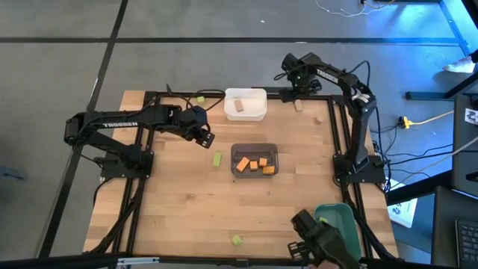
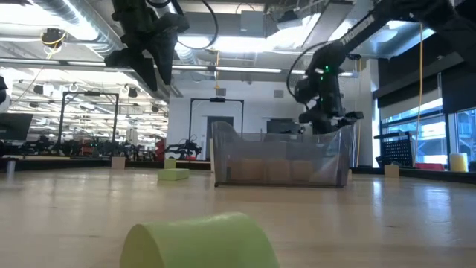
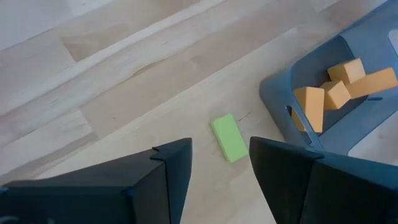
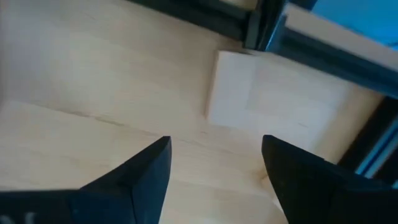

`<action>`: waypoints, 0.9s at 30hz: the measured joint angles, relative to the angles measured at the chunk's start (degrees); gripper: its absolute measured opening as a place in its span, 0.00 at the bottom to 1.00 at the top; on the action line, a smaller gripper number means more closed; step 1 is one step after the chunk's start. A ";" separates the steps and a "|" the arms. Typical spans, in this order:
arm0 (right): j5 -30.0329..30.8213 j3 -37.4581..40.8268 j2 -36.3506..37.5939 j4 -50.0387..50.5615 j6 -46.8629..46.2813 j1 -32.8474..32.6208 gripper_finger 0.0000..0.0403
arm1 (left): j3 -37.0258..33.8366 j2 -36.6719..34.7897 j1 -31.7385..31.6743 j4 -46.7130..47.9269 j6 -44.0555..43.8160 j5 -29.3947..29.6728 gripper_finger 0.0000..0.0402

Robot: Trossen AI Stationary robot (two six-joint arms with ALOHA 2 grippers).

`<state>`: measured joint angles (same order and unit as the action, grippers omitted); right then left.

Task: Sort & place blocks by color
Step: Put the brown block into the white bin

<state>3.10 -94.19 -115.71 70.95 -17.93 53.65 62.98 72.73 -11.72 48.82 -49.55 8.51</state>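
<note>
A wooden table [image 1: 187, 202] seen from above, with 3 dark robot arms. Taking the grey bin [image 1: 255, 160] near the table's centre as the clock's middle, it holds 4 orange blocks [image 1: 257, 165]. A light green block [image 1: 217, 158] lies flat on the wood just beside the bin at 9 o'clock. The left gripper [image 1: 204, 137] hangs above the table at 10 o'clock from the bin, near this green block, its fingers [image 3: 171, 163] spread and holding nothing; its wrist view looks down on the green block between them. At 12 o'clock stands a white bin [image 1: 246, 104] with 1 tan block [image 1: 239, 106] inside. Another green block [image 1: 200, 99] lies at 11 o'clock by the table's far edge, and a third [image 1: 237, 240] at 7 o'clock near the front edge. The right gripper [image 1: 297, 88] hovers at 1 o'clock over a tan block [image 4: 233, 94] at the far edge, fingers spread wide and empty. A second tan block [image 1: 317, 119] lies nearby. A green bin [image 1: 337, 218] sits at 4 o'clock.
</note>
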 joint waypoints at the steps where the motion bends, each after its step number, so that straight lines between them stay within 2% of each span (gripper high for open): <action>1: -0.44 0.00 -0.64 0.06 0.01 0.33 0.62 | 0.00 0.00 -0.06 0.00 -0.03 -0.01 0.38; 14: -1.85 0.00 -6.65 0.00 -2.73 3.95 0.62 | 0.00 0.00 -0.26 -0.04 -0.97 -0.01 0.38; 24: -1.90 0.00 -8.82 -0.99 0.36 4.53 0.62 | 0.00 0.00 -0.26 -0.04 -0.99 -0.01 0.38; 27: -4.77 0.00 -8.82 -1.98 1.87 4.55 0.62 | 0.00 0.00 -0.26 -0.04 -0.99 -0.01 0.38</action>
<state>-1.68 -94.19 -124.53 68.96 -16.06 58.19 62.98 72.73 -11.99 48.77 -50.54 8.49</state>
